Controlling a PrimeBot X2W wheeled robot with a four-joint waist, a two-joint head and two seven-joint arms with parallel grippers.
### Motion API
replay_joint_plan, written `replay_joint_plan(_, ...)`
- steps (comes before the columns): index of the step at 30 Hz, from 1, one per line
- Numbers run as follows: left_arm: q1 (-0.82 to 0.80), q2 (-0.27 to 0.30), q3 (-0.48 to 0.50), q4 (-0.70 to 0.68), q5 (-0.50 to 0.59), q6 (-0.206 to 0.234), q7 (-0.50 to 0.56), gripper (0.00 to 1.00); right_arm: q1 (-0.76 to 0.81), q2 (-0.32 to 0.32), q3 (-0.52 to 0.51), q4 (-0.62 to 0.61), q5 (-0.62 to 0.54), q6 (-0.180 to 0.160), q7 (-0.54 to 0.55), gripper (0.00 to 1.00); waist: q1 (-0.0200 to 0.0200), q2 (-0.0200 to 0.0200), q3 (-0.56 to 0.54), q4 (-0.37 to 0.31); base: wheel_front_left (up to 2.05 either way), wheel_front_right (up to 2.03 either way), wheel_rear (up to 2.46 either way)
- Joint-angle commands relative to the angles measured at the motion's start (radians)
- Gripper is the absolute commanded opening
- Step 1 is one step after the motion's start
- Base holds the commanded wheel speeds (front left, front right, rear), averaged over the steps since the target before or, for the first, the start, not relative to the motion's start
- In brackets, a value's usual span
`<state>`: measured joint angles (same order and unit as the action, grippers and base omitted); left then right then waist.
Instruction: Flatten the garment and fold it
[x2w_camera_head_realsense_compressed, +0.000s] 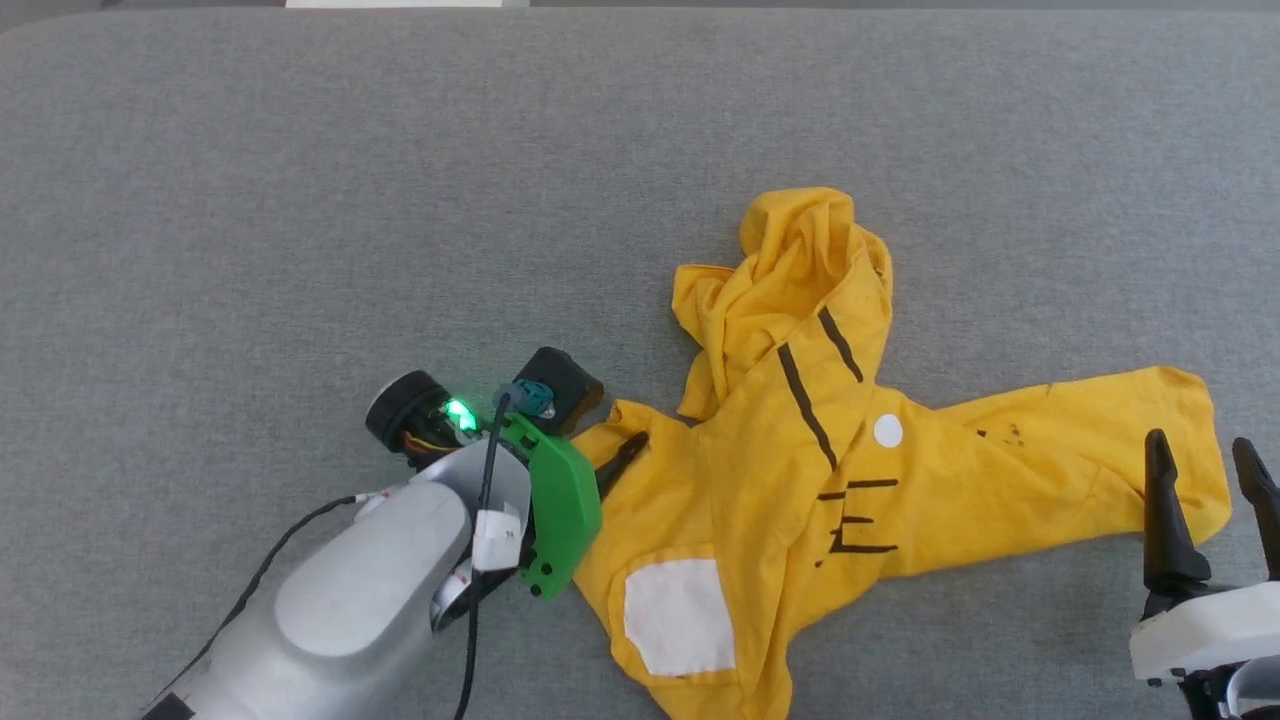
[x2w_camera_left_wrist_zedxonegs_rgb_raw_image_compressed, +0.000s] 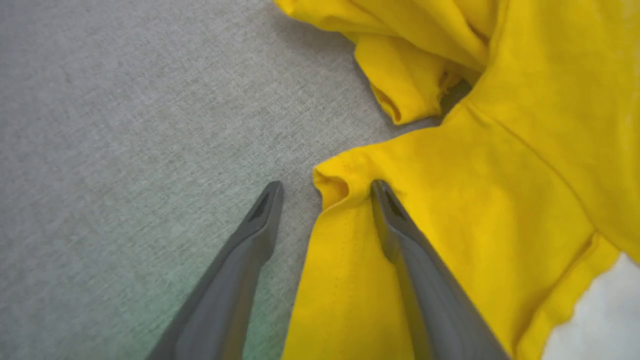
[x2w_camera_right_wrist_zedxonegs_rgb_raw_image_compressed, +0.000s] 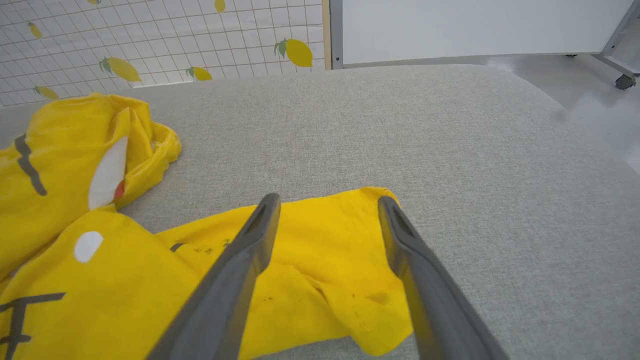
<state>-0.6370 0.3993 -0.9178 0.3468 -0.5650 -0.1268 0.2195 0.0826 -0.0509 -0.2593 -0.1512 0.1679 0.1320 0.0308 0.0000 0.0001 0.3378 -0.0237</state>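
Note:
The garment (x2w_camera_head_realsense_compressed: 800, 470) is a bright yellow T-shirt lying crumpled on the grey table, with black stripes, white patches and a white dot facing up. My left gripper (x2w_camera_head_realsense_compressed: 612, 462) is at its left corner. In the left wrist view that gripper (x2w_camera_left_wrist_zedxonegs_rgb_raw_image_compressed: 326, 186) is open and straddles the corner of the garment (x2w_camera_left_wrist_zedxonegs_rgb_raw_image_compressed: 450, 210): one finger rests on the cloth, the other on bare table. My right gripper (x2w_camera_head_realsense_compressed: 1205, 465) is open at the garment's right end. Seen from the right wrist, this gripper (x2w_camera_right_wrist_zedxonegs_rgb_raw_image_compressed: 330, 200) hovers over the yellow cloth (x2w_camera_right_wrist_zedxonegs_rgb_raw_image_compressed: 320, 260) with nothing held.
The grey padded table (x2w_camera_head_realsense_compressed: 300, 200) stretches wide to the left and behind the garment. Its far right corner (x2w_camera_right_wrist_zedxonegs_rgb_raw_image_compressed: 525, 95) drops to a pale floor with a caster (x2w_camera_right_wrist_zedxonegs_rgb_raw_image_compressed: 624, 81). A tiled wall with lemon prints (x2w_camera_right_wrist_zedxonegs_rgb_raw_image_compressed: 150, 40) and a white board (x2w_camera_right_wrist_zedxonegs_rgb_raw_image_compressed: 475, 25) stand behind.

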Motion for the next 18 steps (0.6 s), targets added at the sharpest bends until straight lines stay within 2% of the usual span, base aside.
replay_joint_plan(1, 0.011, 0.001, -0.040, 0.019, -0.028, -0.004, 0.016, 0.00, -0.015, 0.001, 0.003, 0.006, 0.000, -0.001, 0.000, 1.00, 0.0000, -0.0001, -0.007, -0.004, 0.00, 0.00, 0.00)
replay_joint_plan(4, -0.004, 0.008, -0.051, 0.026, -0.048, -0.004, -0.019, 0.00, -0.014, 0.001, 0.001, 0.015, 0.004, -0.001, -0.004, 1.00, 0.0000, -0.0001, -0.021, -0.003, 0.00, 0.00, 0.00)
replay_joint_plan(7, -0.024, 0.016, -0.004, 0.037, -0.063, 0.013, -0.080, 0.00, -0.011, 0.001, -0.001, 0.023, 0.007, -0.001, -0.008, 1.00, 0.0000, -0.0001, -0.035, 0.001, 0.00, 0.00, 0.00)
replay_joint_plan(12, -0.089, 0.052, 0.101, 0.025, -0.063, 0.101, -0.161, 0.00, -0.009, 0.001, 0.000, 0.024, 0.011, -0.001, -0.012, 1.00, 0.0000, -0.0001, -0.028, 0.004, 0.00, 0.00, 0.00)
replay_joint_plan(18, -0.150, 0.083, 0.175, 0.063, -0.066, 0.186, -0.165, 0.00, -0.028, 0.001, 0.019, 0.022, 0.012, -0.001, -0.012, 1.00, 0.0000, -0.0001, 0.011, -0.013, 0.00, 0.00, 0.00)
